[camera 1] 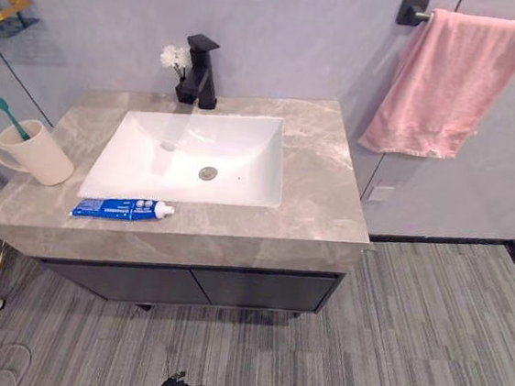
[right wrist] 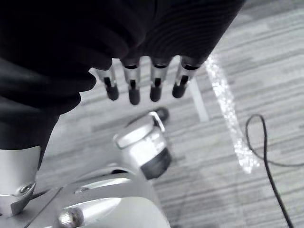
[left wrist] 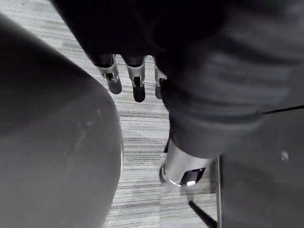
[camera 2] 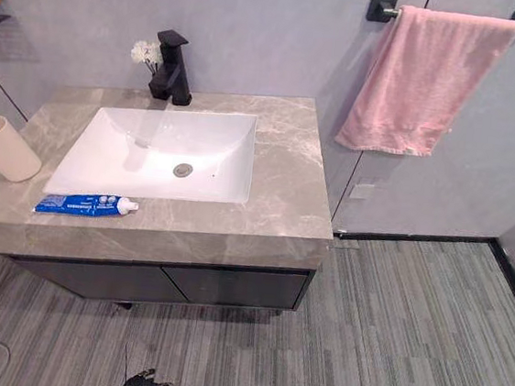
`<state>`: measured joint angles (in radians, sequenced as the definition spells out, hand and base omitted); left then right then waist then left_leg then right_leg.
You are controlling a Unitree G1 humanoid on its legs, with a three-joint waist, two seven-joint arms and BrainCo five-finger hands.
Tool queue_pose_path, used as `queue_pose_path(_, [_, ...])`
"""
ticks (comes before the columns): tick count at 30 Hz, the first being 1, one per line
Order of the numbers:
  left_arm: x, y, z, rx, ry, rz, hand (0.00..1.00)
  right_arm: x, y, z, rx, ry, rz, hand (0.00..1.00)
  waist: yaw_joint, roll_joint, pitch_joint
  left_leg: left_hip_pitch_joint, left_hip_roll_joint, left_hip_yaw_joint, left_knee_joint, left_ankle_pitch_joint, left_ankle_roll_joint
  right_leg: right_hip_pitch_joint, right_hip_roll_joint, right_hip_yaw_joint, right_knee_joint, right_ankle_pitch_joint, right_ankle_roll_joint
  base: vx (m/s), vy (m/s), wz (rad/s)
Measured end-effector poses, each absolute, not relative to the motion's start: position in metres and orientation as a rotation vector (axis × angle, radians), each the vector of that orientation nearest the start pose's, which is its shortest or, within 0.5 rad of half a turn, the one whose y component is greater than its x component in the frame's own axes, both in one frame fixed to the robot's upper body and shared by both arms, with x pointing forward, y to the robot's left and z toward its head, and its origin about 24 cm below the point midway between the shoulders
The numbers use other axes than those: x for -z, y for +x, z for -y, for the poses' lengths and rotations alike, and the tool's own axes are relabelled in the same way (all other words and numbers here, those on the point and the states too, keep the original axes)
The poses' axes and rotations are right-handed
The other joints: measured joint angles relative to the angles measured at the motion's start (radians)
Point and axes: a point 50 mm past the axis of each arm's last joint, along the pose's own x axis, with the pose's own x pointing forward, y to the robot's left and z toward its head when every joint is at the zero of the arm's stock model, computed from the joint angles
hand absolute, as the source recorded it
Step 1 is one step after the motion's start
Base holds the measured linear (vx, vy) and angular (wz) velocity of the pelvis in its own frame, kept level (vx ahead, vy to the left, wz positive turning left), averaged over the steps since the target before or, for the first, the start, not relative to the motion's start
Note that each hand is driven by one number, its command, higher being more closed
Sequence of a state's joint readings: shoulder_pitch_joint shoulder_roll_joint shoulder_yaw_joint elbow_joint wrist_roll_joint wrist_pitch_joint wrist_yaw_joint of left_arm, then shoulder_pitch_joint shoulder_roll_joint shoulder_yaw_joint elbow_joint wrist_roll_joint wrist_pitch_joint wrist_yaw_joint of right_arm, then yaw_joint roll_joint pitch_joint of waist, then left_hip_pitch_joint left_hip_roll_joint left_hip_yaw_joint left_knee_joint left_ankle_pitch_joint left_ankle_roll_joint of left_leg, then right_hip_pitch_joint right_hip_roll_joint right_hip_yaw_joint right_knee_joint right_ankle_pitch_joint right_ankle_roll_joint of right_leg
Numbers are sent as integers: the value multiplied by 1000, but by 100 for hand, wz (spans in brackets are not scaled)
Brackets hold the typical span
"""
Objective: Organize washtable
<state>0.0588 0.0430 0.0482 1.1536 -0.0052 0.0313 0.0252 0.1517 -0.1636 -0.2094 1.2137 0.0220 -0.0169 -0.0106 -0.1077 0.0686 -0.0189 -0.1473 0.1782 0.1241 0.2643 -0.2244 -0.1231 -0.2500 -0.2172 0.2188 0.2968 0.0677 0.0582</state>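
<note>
Both empty and relaxed, left hand (left wrist: 137, 84) and right hand (right wrist: 133, 85) hang above floor (right wrist: 266, 71); toothpaste (camera 1: 122, 207) lies before sink (camera 1: 243, 159)

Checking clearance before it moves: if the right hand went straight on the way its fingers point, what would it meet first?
Probably the grey striped floor: the right hand points its straight fingers down at it, nothing showing between, though depth is unclear.

Open countertop (camera 1: 319, 181) right of basin (camera 1: 243, 155)
</note>
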Motion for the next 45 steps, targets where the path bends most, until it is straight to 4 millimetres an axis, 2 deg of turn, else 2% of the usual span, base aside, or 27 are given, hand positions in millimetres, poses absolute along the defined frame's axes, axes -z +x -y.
queue_pose_path(2, [172,73,-173,-101,17,-1247,0,167,37,239,327,-36,-1281,0,11,29,4,65,15,71,-86,34,21,6,17,-37,-44,79,-24,-109,127,-100])
queue_pose_path(4, [172,69,-182,-110,47,-1246,0,168,40,233,287,-49,-1275,0,5,18,7,110,13,120,-146,66,34,-2,54,-131,107,-46,10,-53,48,-52])
queue_pose_path(6, [171,69,-190,-135,51,-1238,0,168,47,228,255,-58,-1265,0,20,-4,5,120,12,155,-165,75,25,-1,80,-259,122,-119,15,1,-39,-61])
queue_pose_path(7, [171,68,-194,-157,45,-1240,0,168,51,227,242,-67,-1255,0,38,-22,-1,126,12,173,-182,80,16,7,95,-277,55,-101,22,42,-38,-118])
queue_pose_path(8, [172,65,-194,-170,34,-1252,0,167,57,226,219,-78,-1237,0,50,-9,-11,126,13,186,-202,95,3,33,110,-302,-54,-95,15,89,-50,-109])
queue_pose_path(9, [171,63,-199,-193,30,-1256,0,167,63,220,168,-101,-1230,0,43,-37,-16,134,7,197,-216,110,-2,59,117,-300,-146,-104,20,121,-97,-76])
queue_pose_path(10, [171,64,-201,-202,28,-1255,0,168,63,219,146,-112,-1234,0,42,-42,-14,134,8,187,-219,114,-6,68,123,-298,-178,-106,23,121,-168,-36])
queue_pose_path(14, [173,68,-190,-209,-18,-1259,0,168,59,222,87,-176,-1257,0,38,-33,9,161,20,90,-233,136,17,132,145,-305,-235,-93,18,71,-122,-3])
queue_pose_path(20, [173,72,-185,-200,-35,-1248,0,170,57,219,54,-200,-1267,0,34,-37,14,186,6,37,-251,135,17,180,125,-348,-262,-93,20,39,15,21])
queue_pose_path(23, [166,90,-198,-220,-11,-1177,0,170,65,209,40,-179,-1249,0,44,-103,71,45,-36,-25,14,133,14,199,56,-396,-214,-98,23,-63,69,71])
queue_pose_path(25, [162,100,-200,-224,-12,-1131,0,170,65,211,38,-186,-1249,0,61,-114,98,-10,-34,-37,168,132,11,242,18,-421,-195,-121,3,-59,118,70])
queue_pose_path(26, [160,104,-203,-234,-15,-1109,0,170,63,210,33,-185,-1253,0,69,-123,113,-38,-13,-17,260,98,16,268,2,-432,-193,-138,21,-71,176,58])
queue_pose_path(27, [161,105,-200,-242,-39,-1104,0,169,65,215,28,-209,-1251,0,78,-88,119,-57,51,-3,345,70,57,286,10,-444,-188,-147,45,-103,220,26])
queue_pose_path(28, [161,103,-199,-251,-54,-1108,0,168,66,217,22,-224,-1248,0,82,-74,116,-57,89,0,368,64,66,290,4,-439,-179,-156,58,-90,188,2])
queue_pose_path(32, [163,93,-202,-297,-85,-1123,0,166,73,220,5,-253,-1220,0,67,-51,110,-56,201,-73,269,56,81,277,-50,-416,-176,-175,102,35,412,-5])
queue_pose_path(33, [165,86,-201,-312,-105,-1141,0,164,74,228,-9,-297,-1217,0,70,-29,80,-47,176,-119,164,-57,23,237,-67,-371,-179,-191,136,98,432,-8])
queue_pose_path(34, [166,83,-199,-312,-113,-1151,0,164,73,227,-17,-301,-1220,0,69,-23,72,-49,168,-117,150,-69,-11,225,-67,-368,-178,-197,161,227,523,7])
queue_pose_path(35, [165,82,-208,-351,-122,-1154,0,166,74,219,-43,-289,-1224,0,64,-42,62,-90,137,-125,193,-59,-47,191,-59,-332,-119,-222,213,253,245,28])
queue_pose_path(36, [164,80,-215,-385,-139,-1157,0,167,71,220,-66,-297,-1241,0,67,-51,58,-133,108,-168,277,-68,-28,191,-22,-328,-55,-223,197,253,245,29])
queue_pose_path(38, [163,77,-225,-452,-171,-1146,0,166,74,226,-84,-348,-1258,0,101,-97,42,-239,41,-249,497,-107,-3,212,-92,-303,-87,-225,169,177,283,-25])
queue_pose_path(39, [164,75,-224,-453,-174,-1159,0,165,74,232,-75,-364,-1260,0,108,-45,37,-248,59,-277,473,-121,20,213,-84,-298,-94,-223,172,178,475,-74])
queue_pose_path(40, [168,65,-217,-445,-187,-1207,0,161,82,243,-51,-387,-1248,0,112,-26,28,-219,54,-306,446,-219,-44,204,-84,-282,-100,-212,179,114,437,-53])
queue_pose_path(41, [171,57,-215,-446,-191,-1244,0,162,86,235,-60,-368,-1238,0,99,-31,23,-222,17,-265,471,-244,-33,197,-130,-250,-114,-179,199,110,552,-59])
queue_pose_path(42, [170,51,-219,-457,-180,-1257,0,164,84,227,-72,-345,-1244,0,99,-45,20,-213,-4,-226,470,-248,-24,182,-163,-226,-119,-139,191,83,443,-42])
queue_pose_path(43, [171,44,-221,-462,-171,-1281,0,166,83,221,-63,-316,-1249,0,98,-53,18,-192,-21,-191,459,-247,-20,172,-180,-209,-119,-96,153,63,408,-66])
queue_pose_path(44, [173,36,-218,-445,-153,-1308,0,165,83,224,-9,-273,-1248,0,98,-57,16,-148,-35,-143,416,-240,1,147,-196,-186,-105,-32,34,56,307,-64])
queue_pose_path(45, [173,33,-217,-432,-140,-1320,0,165,84,225,14,-254,-1241,0,99,-56,17,-129,-41,-123,380,-232,17,130,-196,-180,-90,5,-57,33,368,-74])
